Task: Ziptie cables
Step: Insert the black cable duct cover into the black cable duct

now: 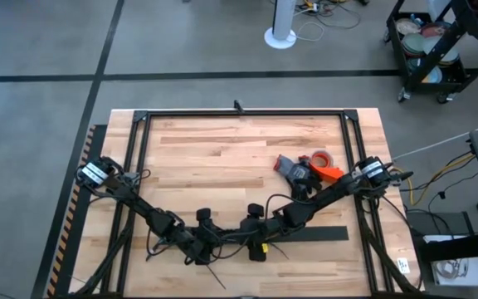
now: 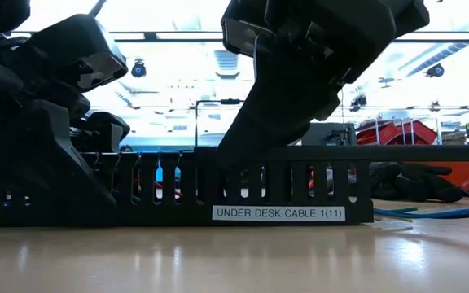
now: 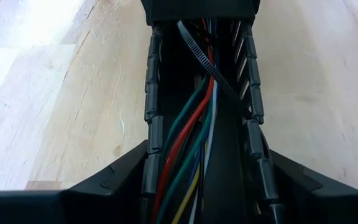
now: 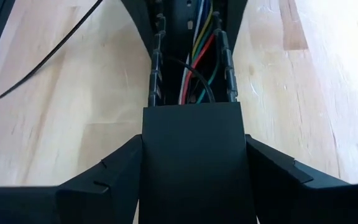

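Black comb-toothed plastic duct (image 3: pixel 201 124) straddled by left gripper (image 3: pixel 197 205) and right gripper (image 4: pixel 194 186), each spread wide, holding it; inside it run coloured cables (image 3: pixel 188 149), crossed by a thin ribbed dark ziptie (image 3: pixel 213 71); snagging duct teeth could dislodge that strip.

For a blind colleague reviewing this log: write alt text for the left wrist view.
A bundle of coloured cables (red, green, blue, yellow, white) runs along the inside of a black slotted cable duct. A thin black ziptie lies diagonally across the cables. The duct rests on a pale wooden table, with the left tool's dark fingers on either side of it.
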Motion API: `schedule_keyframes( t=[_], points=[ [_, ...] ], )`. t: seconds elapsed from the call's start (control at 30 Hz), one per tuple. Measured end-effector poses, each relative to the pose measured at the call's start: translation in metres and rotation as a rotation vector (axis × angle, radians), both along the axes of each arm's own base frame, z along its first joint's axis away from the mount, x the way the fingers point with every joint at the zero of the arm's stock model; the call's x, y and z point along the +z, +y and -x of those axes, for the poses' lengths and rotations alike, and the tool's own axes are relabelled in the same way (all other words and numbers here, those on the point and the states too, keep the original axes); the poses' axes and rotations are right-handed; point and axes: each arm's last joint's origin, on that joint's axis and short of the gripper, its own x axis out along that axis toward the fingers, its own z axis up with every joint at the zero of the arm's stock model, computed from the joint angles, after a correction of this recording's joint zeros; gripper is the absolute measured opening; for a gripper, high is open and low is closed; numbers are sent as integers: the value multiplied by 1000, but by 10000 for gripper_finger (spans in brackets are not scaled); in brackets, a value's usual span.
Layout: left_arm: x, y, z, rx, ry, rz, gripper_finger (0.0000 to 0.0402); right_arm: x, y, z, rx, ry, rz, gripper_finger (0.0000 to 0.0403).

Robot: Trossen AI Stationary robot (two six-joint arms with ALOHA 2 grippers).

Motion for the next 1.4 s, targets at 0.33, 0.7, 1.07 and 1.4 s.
schedule_keyframes(
  t=[0.33, 0.7, 1.07, 1.4],
  points=[
    [0, 0, 0, -3, 1, 0, 219, 0, -5, -2, -38, 13, -38, 222],
    [0, 0, 0, -3, 0, -1, 217, 1, -5, -4, 0, -20, -17, 224],
    [-1, 0, 1, -9, 10, -5, 218, -7, -3, -13, 44, -35, -40, 232],
    [-1, 0, 1, -8, 10, 4, 218, -3, -4, -16, 27, -1, -66, 225]
  ],
)
